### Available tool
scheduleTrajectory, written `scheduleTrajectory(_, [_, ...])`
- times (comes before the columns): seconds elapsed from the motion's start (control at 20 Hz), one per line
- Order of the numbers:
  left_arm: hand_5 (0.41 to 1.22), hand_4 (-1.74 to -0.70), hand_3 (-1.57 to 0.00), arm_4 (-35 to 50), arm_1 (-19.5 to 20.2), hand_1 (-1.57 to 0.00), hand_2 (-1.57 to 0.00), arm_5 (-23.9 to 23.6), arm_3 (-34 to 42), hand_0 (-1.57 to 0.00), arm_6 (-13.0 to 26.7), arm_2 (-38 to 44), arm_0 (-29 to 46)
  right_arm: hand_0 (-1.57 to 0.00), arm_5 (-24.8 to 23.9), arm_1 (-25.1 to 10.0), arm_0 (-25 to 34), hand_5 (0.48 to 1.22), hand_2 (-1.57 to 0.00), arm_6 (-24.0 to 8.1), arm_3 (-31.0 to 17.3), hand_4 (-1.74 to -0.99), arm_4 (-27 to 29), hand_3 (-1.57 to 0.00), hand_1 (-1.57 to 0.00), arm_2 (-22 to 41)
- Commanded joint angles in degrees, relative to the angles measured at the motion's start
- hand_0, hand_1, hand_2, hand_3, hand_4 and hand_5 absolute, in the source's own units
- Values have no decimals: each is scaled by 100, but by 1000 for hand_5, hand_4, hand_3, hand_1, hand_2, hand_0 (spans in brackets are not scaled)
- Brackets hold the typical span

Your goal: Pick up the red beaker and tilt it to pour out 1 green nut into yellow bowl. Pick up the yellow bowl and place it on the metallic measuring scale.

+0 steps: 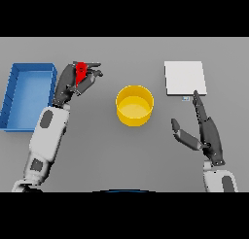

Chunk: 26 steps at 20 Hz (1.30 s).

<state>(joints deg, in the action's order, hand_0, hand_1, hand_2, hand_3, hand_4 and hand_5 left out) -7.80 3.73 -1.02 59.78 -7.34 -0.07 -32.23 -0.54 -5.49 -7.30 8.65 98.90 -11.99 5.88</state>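
— While I watch from my station, I see the left robot hand [73,82] with its fingers curled around the red beaker [81,70], just beside the blue tray [13,94].

— And the yellow bowl?

— I see the yellow bowl [134,105] standing on the grey surface [121,155], in the middle, apart from both hands. The metallic measuring scale [185,77] lies to its right. The right robot hand [206,131] has straight, spread fingers; one fingertip is near the scale's front edge.
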Motion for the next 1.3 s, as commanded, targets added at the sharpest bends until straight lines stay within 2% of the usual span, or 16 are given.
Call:
scheduleTrajectory(0.0, [1138, -1727, -1556, -137, 96, -1560, -1561, 2, 48, -1559, 43, -106, -22, 1, 6, -20, 61, 662, 1, -65, 5, -1213, 28, 1, 1, -28])
scheduleTrajectory(0.05, [1134, -1730, -1559, -329, 177, -1562, -1563, -6, 66, -1562, 117, -268, -110, 1, 10, -31, -13, 664, 1, -19, 66, -1210, -9, 1, 1, 4])
scheduleTrajectory(0.2, [1120, -1735, -1565, -855, 532, -1566, -1567, 85, 213, -1566, 531, -720, -273, 1, -12, 30, 56, 658, 1, -271, -23, -1194, -26, 1, 1, 19])
scheduleTrajectory(0.3, [1125, -1737, -1567, -1313, 705, -1568, -1568, 235, 206, -1568, 788, -1096, -462, 1, 4, 21, 84, 660, 1, -249, 6, -1186, -27, 1, 1, 29])
scheduleTrajectory(0.65, [1174, -1740, -1570, -2890, 1016, -1570, -1570, 719, 173, -1570, 1334, -2351, -1144, 1, 81, 38, 34, 671, 1, -232, 49, -1183, 19, 1, 1, 65])
scheduleTrajectory(0.8, [1197, -1741, -1571, -3456, 1090, -1571, -1571, 1123, 1, -1571, 1462, -2835, -1469, 1, 42, 110, 7, 676, 1, -315, 103, -1187, 15, 1, 1, 91])
scheduleTrajectory(0.85, [1202, -1689, -1571, -3636, 1093, -1571, -1571, 1311, -64, -1571, 1570, -2977, -1616, 1, 34, 108, 18, 675, 1, -357, 113, -1191, 19, 1, 1, 77])
scheduleTrajectory(0.9, [1205, -1698, -1492, -3808, 1095, -1571, -1571, 1421, -155, -1571, 1583, -3118, -1726, 1, 46, 123, -19, 675, 1, -344, 121, -1190, 59, 1, 1, 70])
scheduleTrajectory(1.0, [1211, -1710, -1383, -4078, 1191, -1571, -1571, 1710, -238, -1571, 1356, -3406, -1974, 1, 61, 162, -18, 671, 1, -443, 99, -1195, 123, 1, 1, 56])
scheduleTrajectory(1.15, [1216, -1718, -1332, -4489, 1150, -1571, -1571, 2034, -595, -1571, 1170, -3802, -2399, 1, 131, 211, -61, 651, 1, -385, 117, -1202, 305, 1, 1, 20])
scheduleTrajectory(1.2, [1217, -1719, -1295, -4594, 1118, -1571, -1571, 2074, -644, -1571, 1083, -3914, -2490, 1, 131, 219, -37, 639, 1, -466, 89, -1206, 338, 1, 1, -6])
scheduleTrajectory(1.25, [1218, -1721, -1350, -4697, 1146, -1571, -1571, 2147, -682, -1571, 930, -4025, -2600, 1, 137, 228, -33, 631, 1, -474, 61, -1212, 367, 1, 1, -21])
